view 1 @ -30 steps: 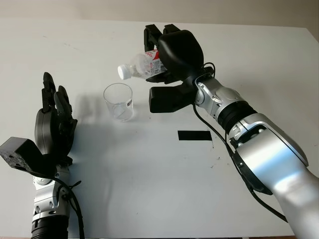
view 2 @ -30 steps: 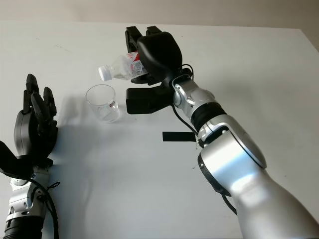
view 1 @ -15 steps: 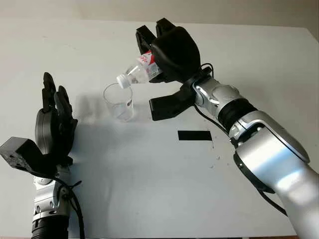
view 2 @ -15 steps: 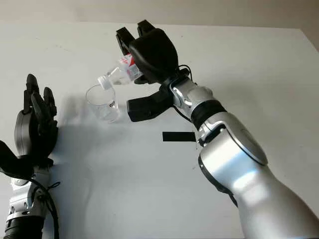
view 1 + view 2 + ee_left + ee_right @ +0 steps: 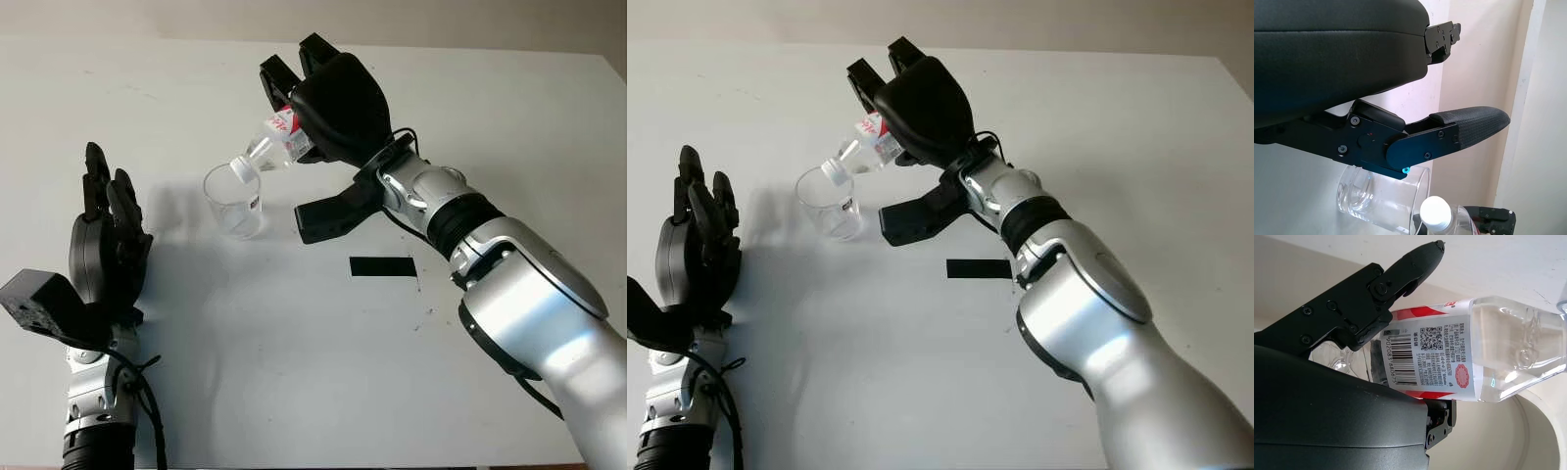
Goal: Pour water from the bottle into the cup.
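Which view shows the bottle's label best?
The right wrist view: the bottle in the right hand shows its barcode and red-and-white label up close. Both eye views show a sliver of red label beside the black fingers, the neck tipped over the cup. The left wrist view shows its white cap.

A white worktop (image 5: 245, 372) fills the scene, a black tape strip (image 5: 382, 265) near its middle; a beige wall (image 5: 392, 20) runs behind its far edge.
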Robot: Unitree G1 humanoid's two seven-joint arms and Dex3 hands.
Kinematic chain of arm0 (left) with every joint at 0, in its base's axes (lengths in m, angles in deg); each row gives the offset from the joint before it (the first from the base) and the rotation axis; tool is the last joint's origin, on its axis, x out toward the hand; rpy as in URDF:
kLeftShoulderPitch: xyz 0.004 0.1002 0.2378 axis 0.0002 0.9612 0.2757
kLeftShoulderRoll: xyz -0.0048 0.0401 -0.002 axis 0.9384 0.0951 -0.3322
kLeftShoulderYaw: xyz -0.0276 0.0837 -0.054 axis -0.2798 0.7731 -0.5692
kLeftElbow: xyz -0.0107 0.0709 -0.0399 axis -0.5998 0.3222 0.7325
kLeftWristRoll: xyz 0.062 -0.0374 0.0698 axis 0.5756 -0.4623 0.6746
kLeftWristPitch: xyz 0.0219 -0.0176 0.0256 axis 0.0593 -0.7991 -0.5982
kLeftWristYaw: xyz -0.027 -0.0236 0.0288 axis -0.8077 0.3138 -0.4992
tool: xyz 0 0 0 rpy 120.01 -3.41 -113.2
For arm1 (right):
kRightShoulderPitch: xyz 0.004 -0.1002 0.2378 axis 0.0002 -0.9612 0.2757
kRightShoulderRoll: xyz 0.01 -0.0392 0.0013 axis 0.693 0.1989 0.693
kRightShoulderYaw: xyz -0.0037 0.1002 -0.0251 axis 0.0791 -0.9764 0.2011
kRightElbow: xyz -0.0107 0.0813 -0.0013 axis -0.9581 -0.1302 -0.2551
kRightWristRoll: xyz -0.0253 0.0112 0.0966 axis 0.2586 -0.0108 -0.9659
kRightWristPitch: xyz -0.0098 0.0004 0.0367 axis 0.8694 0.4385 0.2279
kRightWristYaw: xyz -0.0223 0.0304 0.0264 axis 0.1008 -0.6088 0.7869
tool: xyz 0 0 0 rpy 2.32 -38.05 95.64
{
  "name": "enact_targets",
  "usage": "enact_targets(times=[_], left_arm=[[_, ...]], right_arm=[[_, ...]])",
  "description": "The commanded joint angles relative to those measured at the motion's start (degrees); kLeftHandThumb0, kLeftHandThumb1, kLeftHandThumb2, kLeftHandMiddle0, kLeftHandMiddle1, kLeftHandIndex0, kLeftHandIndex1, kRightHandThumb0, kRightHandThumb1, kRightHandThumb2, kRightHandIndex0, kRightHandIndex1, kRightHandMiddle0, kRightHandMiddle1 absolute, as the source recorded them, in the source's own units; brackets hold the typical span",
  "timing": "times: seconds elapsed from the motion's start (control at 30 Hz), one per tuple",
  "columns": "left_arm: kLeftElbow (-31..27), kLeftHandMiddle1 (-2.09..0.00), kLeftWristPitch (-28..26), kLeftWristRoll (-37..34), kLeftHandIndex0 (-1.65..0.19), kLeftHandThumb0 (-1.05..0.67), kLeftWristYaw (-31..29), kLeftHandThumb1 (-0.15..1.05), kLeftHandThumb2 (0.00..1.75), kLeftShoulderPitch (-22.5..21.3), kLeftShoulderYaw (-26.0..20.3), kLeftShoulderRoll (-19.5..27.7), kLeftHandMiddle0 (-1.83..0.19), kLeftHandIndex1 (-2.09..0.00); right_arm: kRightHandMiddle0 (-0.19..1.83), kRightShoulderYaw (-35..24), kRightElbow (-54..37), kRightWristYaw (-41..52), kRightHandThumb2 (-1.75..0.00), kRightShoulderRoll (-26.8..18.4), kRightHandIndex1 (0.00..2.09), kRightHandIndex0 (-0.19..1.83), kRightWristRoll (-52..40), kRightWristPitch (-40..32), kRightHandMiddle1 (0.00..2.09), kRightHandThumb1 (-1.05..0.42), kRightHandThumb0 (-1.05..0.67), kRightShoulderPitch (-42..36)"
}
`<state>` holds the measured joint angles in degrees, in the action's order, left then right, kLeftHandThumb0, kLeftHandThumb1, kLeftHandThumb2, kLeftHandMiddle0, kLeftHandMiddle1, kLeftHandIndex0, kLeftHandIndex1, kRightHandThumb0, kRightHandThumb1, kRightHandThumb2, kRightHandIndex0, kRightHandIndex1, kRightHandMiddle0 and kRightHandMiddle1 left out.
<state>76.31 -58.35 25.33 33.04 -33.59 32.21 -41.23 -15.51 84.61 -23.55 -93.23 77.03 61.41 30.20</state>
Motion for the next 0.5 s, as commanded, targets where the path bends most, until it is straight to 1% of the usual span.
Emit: enact_targets(times=[0.0,0.33,0.37,0.43,0.47], left_arm=[[0.8,-0.04,0.2,-0.2,0.19,-0.80,-0.2,1.05,0.68,0.6,0.1,-0.6,0.19,-0.01],[0.5,-0.04,0.1,-0.3,0.19,-0.80,-0.1,1.05,0.68,0.8,0.1,-0.7,0.19,-0.01],[0.6,-0.04,0.1,-0.4,0.19,-0.80,-0.2,1.05,0.68,0.8,0.1,-0.7,0.19,-0.01],[0.7,-0.03,0.1,-0.4,0.19,-0.80,-0.4,1.05,0.68,0.7,0.1,-0.6,0.19,0.00],[0.7,-0.03,0.1,-0.4,0.19,-0.81,-0.4,1.05,0.68,0.7,0.1,-0.5,0.19,0.00]], right_arm=[[0.67,0.3,0.0,-1.4,-0.05,-0.3,2.09,1.13,0.5,-0.7,2.09,-1.01,-0.32,2.3],[0.68,0.3,-0.1,-4.0,-0.06,-0.6,2.09,1.13,0.1,0.9,2.09,-1.02,-0.31,1.9],[0.68,-0.7,-0.1,-3.8,-0.06,-0.5,2.09,1.12,-1.1,1.9,2.09,-1.02,-0.29,1.6],[0.70,-4.6,-0.2,-1.0,-0.08,0.1,2.09,1.13,-5.8,4.9,2.09,-1.04,-0.24,0.8],[0.72,-7.3,-0.3,1.7,-0.14,0.5,2.09,1.14,-9.1,6.6,2.09,-1.04,-0.20,0.3]])
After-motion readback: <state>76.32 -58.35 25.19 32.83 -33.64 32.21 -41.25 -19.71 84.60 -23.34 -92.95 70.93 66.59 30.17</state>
